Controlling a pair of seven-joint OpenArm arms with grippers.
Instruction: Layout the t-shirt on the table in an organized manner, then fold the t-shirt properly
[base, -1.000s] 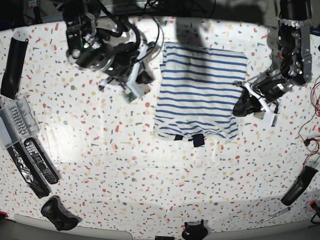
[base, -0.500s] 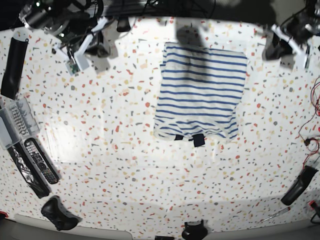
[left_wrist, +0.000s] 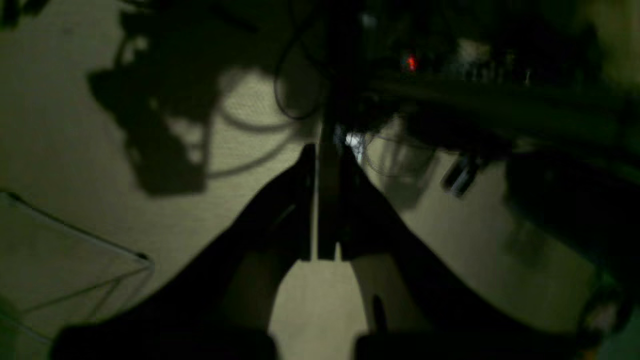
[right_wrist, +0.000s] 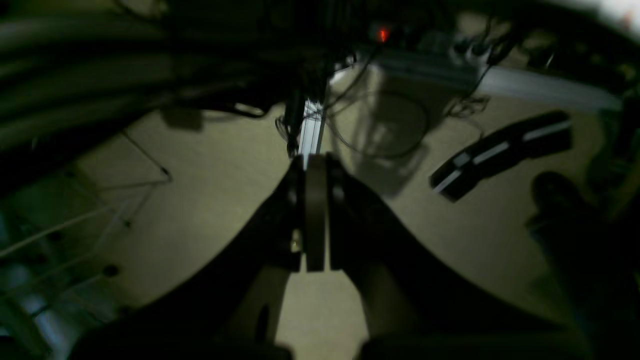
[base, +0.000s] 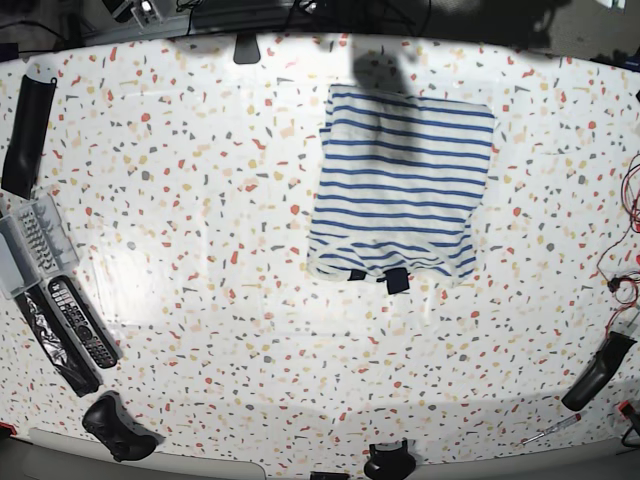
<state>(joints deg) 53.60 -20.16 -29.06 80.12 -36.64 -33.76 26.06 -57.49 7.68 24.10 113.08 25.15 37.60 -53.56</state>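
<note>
- Left end effector shows in its own wrist view and barely at the top left edge of the base view, its two dark fingers pressed together with nothing between them, pointing at a dim beige floor.
- Right end effector is likewise pressed together and empty in its wrist view, above the same kind of dull floor; only small parts of the arms appear at the top edge of the base view.
- Both wrist views are dark and blurred: loops of cable and a black bar with pale stripes lie on the floor, and a small red light glows further back.
- The table fills the base view, white and speckled with red, orange, grey and black flecks.
- The t-shirt lies flat on the table's far half, right of the middle, folded into a rough rectangle with its blue stripes running across; a small dark tag sticks out at its near edge.
- Nothing lies on the t-shirt or touches it.
- Along the table's left edge, well apart from the t-shirt, sit a long black case, a clear plastic box, and a remote control.
- A black game controller rests at the near left corner.
- At the right edge lie red wires, a black handle-like tool, and a screwdriver.
</note>
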